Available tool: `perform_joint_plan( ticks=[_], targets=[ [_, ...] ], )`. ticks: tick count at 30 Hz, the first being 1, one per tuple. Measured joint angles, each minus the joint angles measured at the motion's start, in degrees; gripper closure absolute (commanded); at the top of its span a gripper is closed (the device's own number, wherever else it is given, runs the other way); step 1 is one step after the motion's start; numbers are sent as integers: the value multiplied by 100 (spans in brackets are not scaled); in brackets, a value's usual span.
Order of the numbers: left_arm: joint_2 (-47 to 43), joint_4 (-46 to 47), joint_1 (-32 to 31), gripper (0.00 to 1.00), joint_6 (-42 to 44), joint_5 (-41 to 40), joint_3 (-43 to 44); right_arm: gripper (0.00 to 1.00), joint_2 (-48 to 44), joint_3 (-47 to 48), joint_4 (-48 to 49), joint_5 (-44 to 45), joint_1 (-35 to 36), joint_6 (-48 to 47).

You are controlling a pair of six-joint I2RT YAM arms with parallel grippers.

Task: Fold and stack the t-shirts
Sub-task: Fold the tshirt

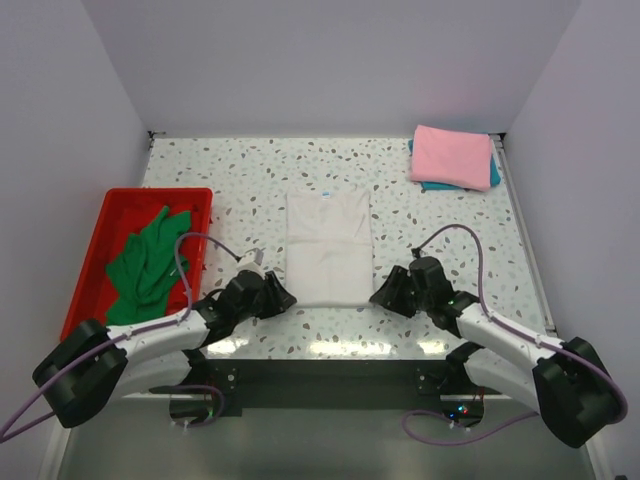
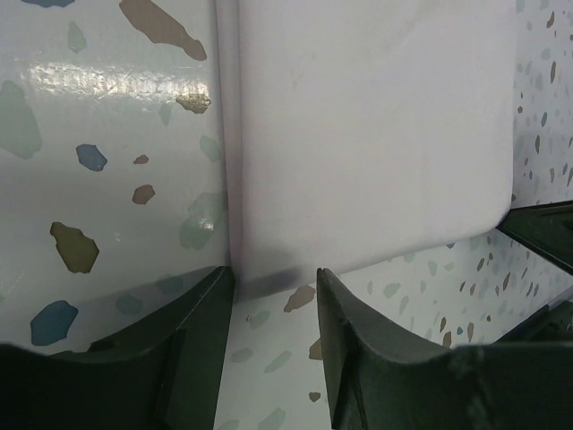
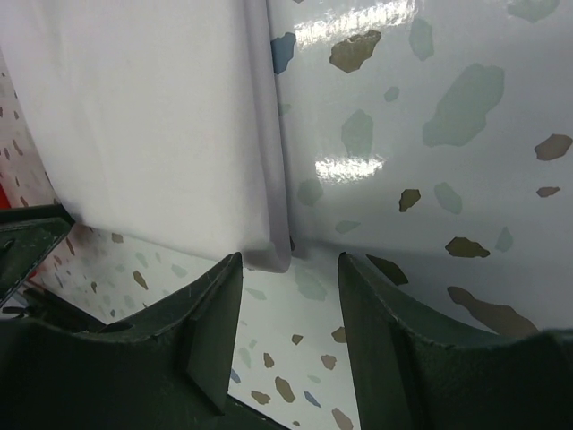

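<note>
A white t-shirt [image 1: 328, 248], folded into a long strip, lies flat mid-table with its neck label at the far end. My left gripper [image 1: 285, 297] sits low at its near left corner and my right gripper [image 1: 378, 296] at its near right corner. In the left wrist view the white t-shirt [image 2: 367, 134] fills the top, and the left gripper [image 2: 273, 273] is open with the cloth's corner just at its fingertips. In the right wrist view the right gripper [image 3: 288, 260] is open too, and the white t-shirt's [image 3: 134, 116] folded corner hangs between its tips, ungripped.
A folded pink t-shirt [image 1: 452, 155] rests on a teal one [image 1: 492, 176] at the back right corner. A crumpled green t-shirt [image 1: 145, 262] lies in the red tray [image 1: 112, 198] at the left. Walls enclose the table on three sides.
</note>
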Motion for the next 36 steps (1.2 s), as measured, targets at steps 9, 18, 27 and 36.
perform_joint_plan(
  ticks=[9, 18, 27, 36],
  targets=[
    [295, 131, -170, 66, -109, -271, 87, 50, 310, -33, 527, -7, 118, 181],
    [407, 136, -264, 83, -160, -345, 98, 62, 656, -94, 1099, -22, 199, 332],
    [227, -63, -356, 100, -146, -225, 101, 100, 673, -131, 964, 13, 205, 334],
    [-968, -774, -1224, 100, -273, -297, 52, 100, -1650, -350, -883, 101, 280, 109]
  ],
)
